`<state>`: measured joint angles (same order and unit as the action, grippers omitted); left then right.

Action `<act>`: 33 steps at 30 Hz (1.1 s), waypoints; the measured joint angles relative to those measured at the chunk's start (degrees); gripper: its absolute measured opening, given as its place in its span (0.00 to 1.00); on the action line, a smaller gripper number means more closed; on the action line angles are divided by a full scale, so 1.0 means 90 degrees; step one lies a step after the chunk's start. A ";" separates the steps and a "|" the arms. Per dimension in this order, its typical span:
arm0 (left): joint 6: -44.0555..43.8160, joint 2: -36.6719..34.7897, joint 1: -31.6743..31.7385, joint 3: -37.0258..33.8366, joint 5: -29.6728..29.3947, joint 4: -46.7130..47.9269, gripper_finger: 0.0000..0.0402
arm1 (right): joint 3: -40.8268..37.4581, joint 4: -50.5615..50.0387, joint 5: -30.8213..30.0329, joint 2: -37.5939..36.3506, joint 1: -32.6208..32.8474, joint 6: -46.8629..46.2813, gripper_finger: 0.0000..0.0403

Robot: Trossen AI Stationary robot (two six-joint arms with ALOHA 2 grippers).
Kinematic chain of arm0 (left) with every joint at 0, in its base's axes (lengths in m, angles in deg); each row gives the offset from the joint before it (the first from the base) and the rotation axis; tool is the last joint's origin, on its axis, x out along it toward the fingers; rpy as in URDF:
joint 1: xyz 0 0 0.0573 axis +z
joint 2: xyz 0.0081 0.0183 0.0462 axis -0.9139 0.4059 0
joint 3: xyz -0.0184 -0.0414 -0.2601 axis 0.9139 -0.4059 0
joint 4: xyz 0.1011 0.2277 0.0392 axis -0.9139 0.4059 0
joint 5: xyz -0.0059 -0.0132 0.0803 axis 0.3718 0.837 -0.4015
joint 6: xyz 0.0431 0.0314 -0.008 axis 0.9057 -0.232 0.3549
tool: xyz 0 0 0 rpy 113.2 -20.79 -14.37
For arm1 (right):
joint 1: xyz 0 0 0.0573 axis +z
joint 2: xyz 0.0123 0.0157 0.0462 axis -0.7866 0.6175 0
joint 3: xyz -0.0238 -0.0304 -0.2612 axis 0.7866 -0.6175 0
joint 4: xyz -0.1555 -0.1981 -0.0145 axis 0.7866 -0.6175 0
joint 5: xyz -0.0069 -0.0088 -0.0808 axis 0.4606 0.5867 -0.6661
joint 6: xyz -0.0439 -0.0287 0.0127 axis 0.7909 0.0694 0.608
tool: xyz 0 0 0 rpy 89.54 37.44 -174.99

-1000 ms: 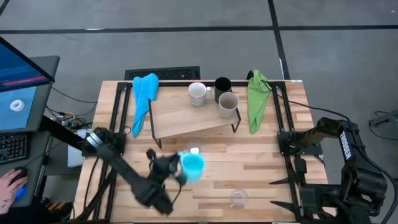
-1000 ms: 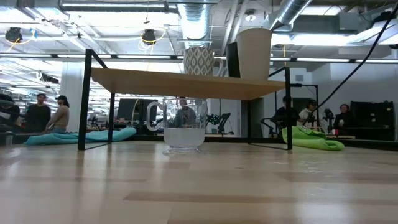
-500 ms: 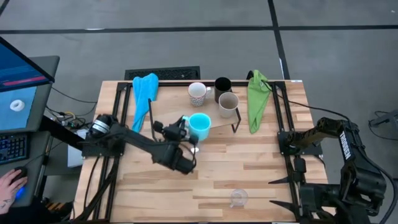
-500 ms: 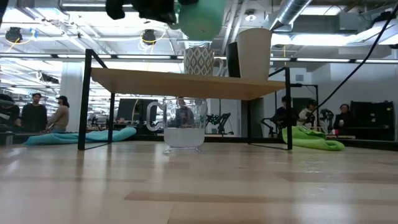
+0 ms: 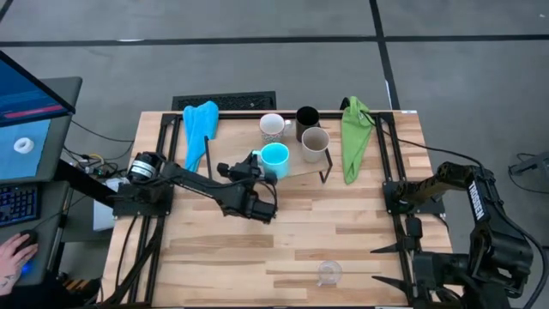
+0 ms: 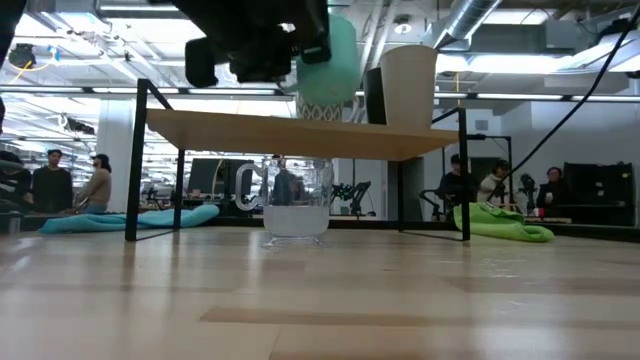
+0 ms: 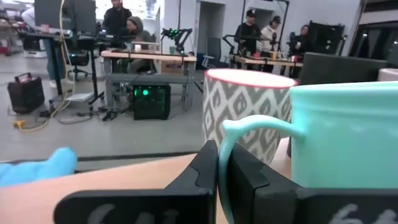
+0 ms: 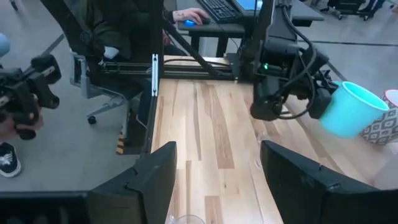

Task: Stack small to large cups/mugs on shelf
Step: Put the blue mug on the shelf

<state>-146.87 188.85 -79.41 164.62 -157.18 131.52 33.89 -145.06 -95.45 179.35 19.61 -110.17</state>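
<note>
Above the wooden surface (image 5: 343, 240) we see the left gripper (image 5: 255, 166) clamping the glossy turquoise mug's (image 5: 274, 160) handle over the shelf (image 5: 249, 167), frame centre; our left wrist view reveals the neighbouring white mug's (image 7: 245, 112) grey zigzag pattern. The right gripper (image 8: 217, 168) stands open.

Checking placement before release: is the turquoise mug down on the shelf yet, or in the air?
In the air. The low view shows the turquoise mug clear above the shelf board, held by its handle in the shut left tool.

Grey floor (image 5: 257, 51) surrounding wooden tabletop (image 5: 343, 240); people sitting at desks (image 7: 149, 59) beyond it; ceiling ducts (image 6: 310, 30) running overhead.
</note>
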 joint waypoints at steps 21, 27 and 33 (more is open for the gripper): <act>0.2340 0.0133 0.0119 -0.0249 -0.0009 -0.2009 0.01 | 0.0000 0.0004 0.0002 0.0000 0.0000 -0.0153 0.63; 0.2361 0.0229 0.0214 -0.0247 -0.0009 -0.2139 0.01 | 0.0000 0.0005 0.0003 0.0000 0.0000 -0.0153 0.63; 0.2323 0.0304 0.0228 -0.0249 -0.0026 -0.2136 0.03 | 0.0000 0.0022 0.0022 0.0000 0.0000 -0.0160 0.63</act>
<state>-125.97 191.58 -77.36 162.39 -157.41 112.29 33.89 -144.86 -95.26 179.35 19.61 -111.61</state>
